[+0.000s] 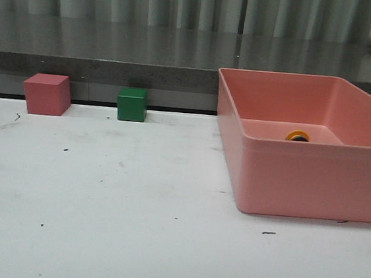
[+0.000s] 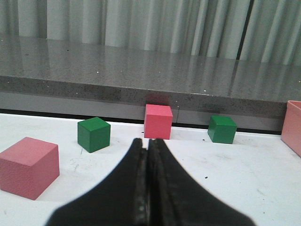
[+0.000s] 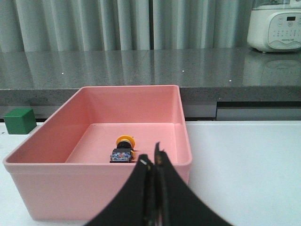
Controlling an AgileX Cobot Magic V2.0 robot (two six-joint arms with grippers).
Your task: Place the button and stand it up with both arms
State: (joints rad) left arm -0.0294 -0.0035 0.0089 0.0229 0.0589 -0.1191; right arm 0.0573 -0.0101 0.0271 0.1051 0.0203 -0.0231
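The button [image 3: 123,149] lies on its side on the floor of the pink bin [image 3: 99,188], yellow cap toward the far wall, black-and-blue base toward me. In the front view only its yellow cap [image 1: 298,135] peeks over the bin's near wall [image 1: 313,182]. My right gripper [image 3: 151,157] is shut and empty, held just outside the bin's near wall, a little right of the button. My left gripper [image 2: 146,143] is shut and empty, well above the white table, facing the cubes. Neither arm shows in the front view.
A pink cube [image 1: 47,94] and a green cube [image 1: 132,104] stand at the table's back edge. The left wrist view shows two pink cubes [image 2: 158,121] [image 2: 29,165], two green cubes [image 2: 94,134] [image 2: 222,129] and the bin's corner [image 2: 294,125]. A grey counter [image 1: 115,45] runs behind; a white appliance [image 3: 277,23] stands on it.
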